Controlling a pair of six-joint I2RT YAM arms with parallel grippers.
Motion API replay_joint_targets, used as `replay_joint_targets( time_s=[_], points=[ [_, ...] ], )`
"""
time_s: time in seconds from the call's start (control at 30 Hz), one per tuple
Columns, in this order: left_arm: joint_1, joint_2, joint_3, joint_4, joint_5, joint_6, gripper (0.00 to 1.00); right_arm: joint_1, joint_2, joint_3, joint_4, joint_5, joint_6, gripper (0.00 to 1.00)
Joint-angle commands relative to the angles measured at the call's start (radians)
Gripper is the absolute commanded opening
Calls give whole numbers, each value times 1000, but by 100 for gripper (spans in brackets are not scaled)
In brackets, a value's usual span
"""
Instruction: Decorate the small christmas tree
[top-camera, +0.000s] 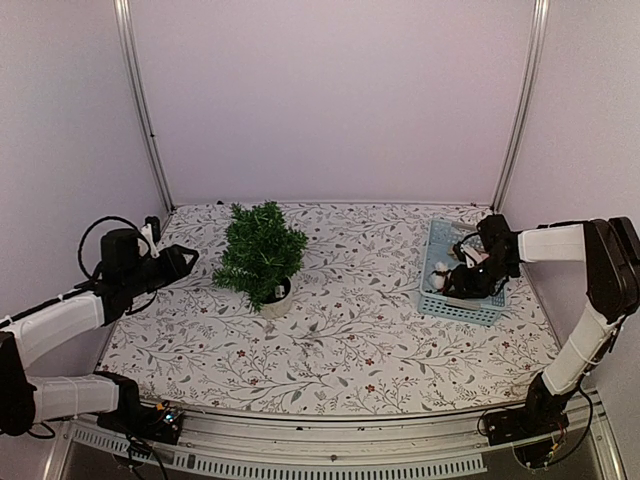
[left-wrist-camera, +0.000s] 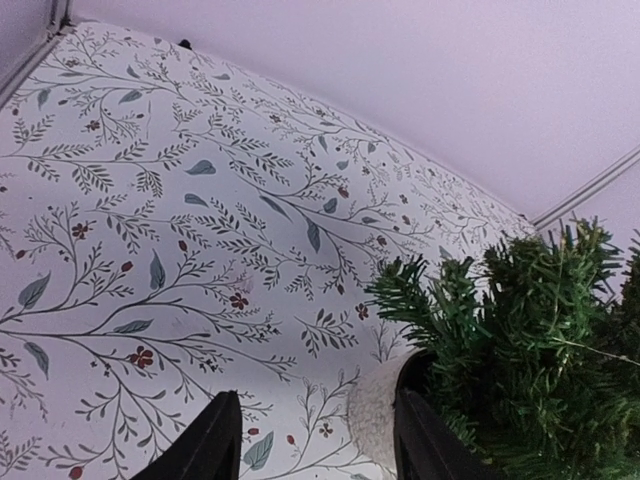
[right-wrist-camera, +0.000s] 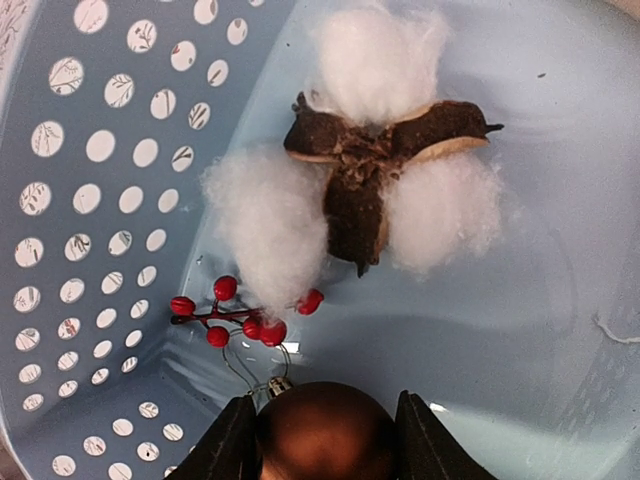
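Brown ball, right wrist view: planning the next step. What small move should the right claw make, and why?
Probably lift straight up: the right claw grips the brown ball inside the blue basket, and the tree carries no ornaments yet.

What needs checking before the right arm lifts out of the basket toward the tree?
1. Right tool closed on the brown ball, a finger on each side: ok.
2. Berry sprig wire free of the ball's cap: cannot tell, they lie close together.
3. Cotton boll apart from the ball: ok.
4. Small christmas tree upright in its white pot: ok.
5. Left tool open beside the pot, holding nothing: ok.
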Motion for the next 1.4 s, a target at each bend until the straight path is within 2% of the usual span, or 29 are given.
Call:
replay_joint_targets(
  time_s=[0.0,0.5,0.8,1.07,1.37],
  points=[
    [9,-10,-24,20,10,-19,53,0,-2,35,-10,13,1,37],
    [8,-76,-46,6,-11,-21,53,1,-69,143,16,34,17,35],
    [-8,-175,13,-43,-63,66,52,1,-119,175,64,-61,34,34],
    [-44,-163,51,-68,-80,122,52,1,-133,167,65,-78,26,33],
    [-125,-169,80,-53,-102,209,52,45,-204,170,93,-192,2,32]
  ],
)
